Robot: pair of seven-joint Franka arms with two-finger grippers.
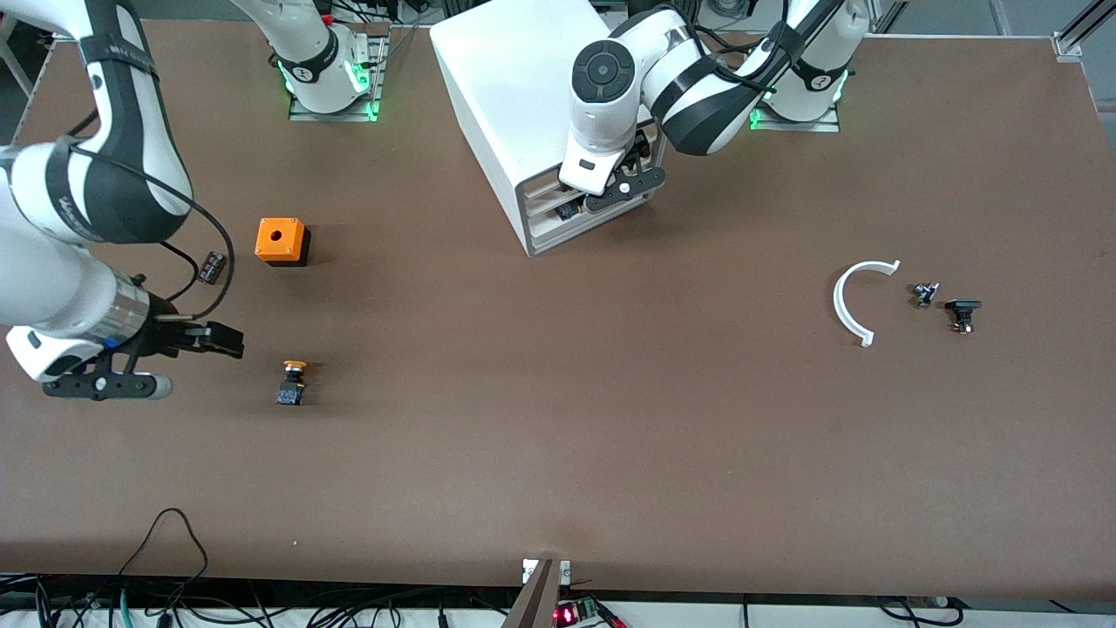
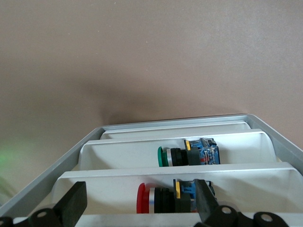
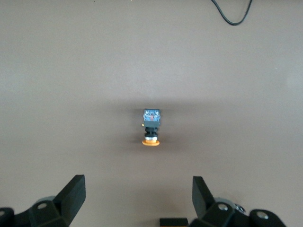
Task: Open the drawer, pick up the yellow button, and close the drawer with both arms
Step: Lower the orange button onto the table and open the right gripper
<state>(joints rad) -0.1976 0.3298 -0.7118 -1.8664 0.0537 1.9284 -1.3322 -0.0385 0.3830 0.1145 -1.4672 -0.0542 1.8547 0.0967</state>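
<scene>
The button (image 1: 293, 384), with its orange-yellow cap, black body and blue base, lies on the bare table toward the right arm's end. It also shows in the right wrist view (image 3: 151, 127). My right gripper (image 1: 228, 342) is open and empty beside it, apart from it (image 3: 137, 189). The white cabinet (image 1: 514, 105) stands near the arms' bases. My left gripper (image 1: 615, 187) is open at its drawer fronts. In the left wrist view its fingers (image 2: 75, 203) stand wide over the drawer tray (image 2: 109, 189) that holds a red-capped button (image 2: 163, 198). Which drawer this is I cannot tell.
An orange cube with a hole (image 1: 282, 241) sits farther from the front camera than the button. A green-capped button (image 2: 187, 156) lies in another tray. A white arc (image 1: 859, 301) and two small black parts (image 1: 924, 293) (image 1: 962, 314) lie toward the left arm's end.
</scene>
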